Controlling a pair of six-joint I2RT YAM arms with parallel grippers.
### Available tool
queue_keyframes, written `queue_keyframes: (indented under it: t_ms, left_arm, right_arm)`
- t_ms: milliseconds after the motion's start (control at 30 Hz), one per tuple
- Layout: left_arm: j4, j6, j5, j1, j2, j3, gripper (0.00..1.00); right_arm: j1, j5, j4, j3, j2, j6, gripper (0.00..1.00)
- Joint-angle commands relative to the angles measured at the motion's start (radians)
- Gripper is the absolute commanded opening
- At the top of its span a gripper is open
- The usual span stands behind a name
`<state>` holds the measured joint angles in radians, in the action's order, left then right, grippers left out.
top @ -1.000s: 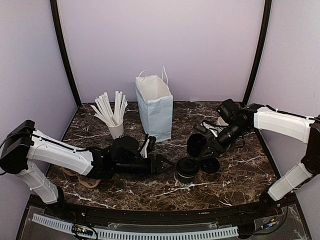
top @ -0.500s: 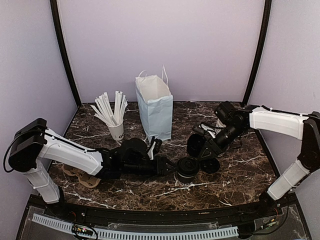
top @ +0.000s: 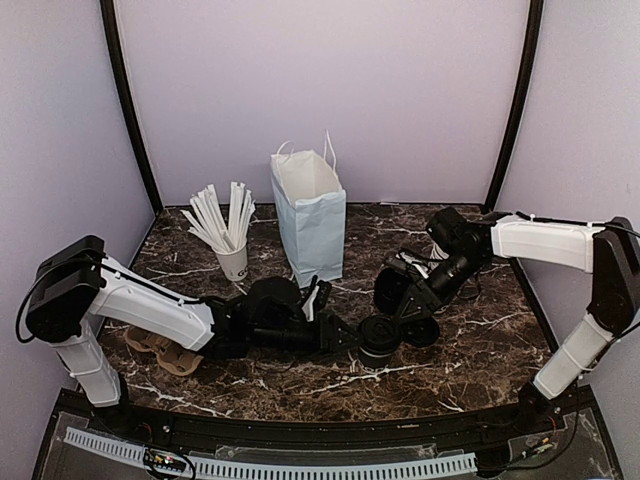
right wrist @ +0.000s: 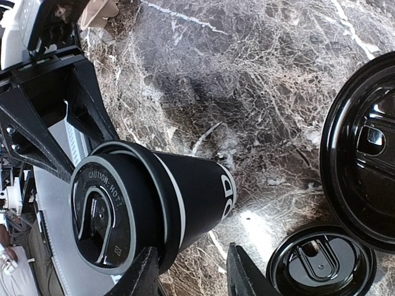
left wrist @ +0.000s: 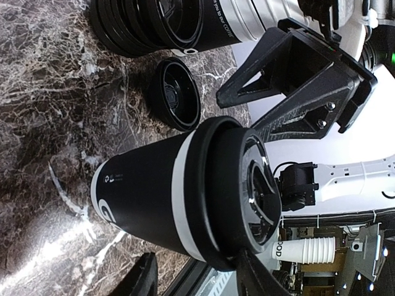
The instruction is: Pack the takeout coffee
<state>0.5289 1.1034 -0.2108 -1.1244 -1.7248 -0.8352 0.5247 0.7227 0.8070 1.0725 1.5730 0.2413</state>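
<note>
The takeout coffee (top: 377, 340) stands capped on the marble table (top: 480, 360), just ahead of the left pincer (top: 347, 335) and close under the tips of the right pincer (left wrist: 237, 116). Over the last second the left pincer has slid forward to the cup and its jaws have drawn in. They stand part-way apart, and whether the pads bear on the cup I cannot tell. The cup itself has shifted slightly. The right pincer has hardly moved; its jaws hang part-way apart with nothing between them.

I judge the pick-up is only starting, and the lift into the paper bag (top: 312, 220), off to the far side of the left pincer, is yet to come.

On the cup's side a big white G-like mark and a D read. The lid (right wrist: 102, 216) says CAUTION HOT. The stacked cups (left wrist: 203, 21) beside the right pincer carry a line ending in COFFEE.
</note>
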Motion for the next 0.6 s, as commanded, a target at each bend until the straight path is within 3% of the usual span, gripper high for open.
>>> queue_keyframes:
  t_ms: [0, 267, 433, 567]
  left_arm:
    - [-0.01, 0.014, -0.012, 0.011, -0.029, -0.001, 0.44]
    - [-0.055, 0.042, -0.063, 0.02, -0.08, 0.033, 0.4]
    - [-0.29, -0.028, -0.047, 0.02, -0.126, -0.007, 0.39]
    - [-0.389, -0.076, 0.018, 0.02, -0.129, 0.013, 0.38]
  right_arm:
    - [0.004, 0.052, -0.005, -0.005, 0.033, 0.018, 0.4]
    - [0.006, -0.013, -0.021, -0.041, 0.075, 0.004, 0.37]
    - [0.006, -0.095, -0.042, -0.062, 0.102, -0.022, 0.36]
    - [0.006, -0.188, -0.048, -0.081, 0.116, -0.037, 0.34]
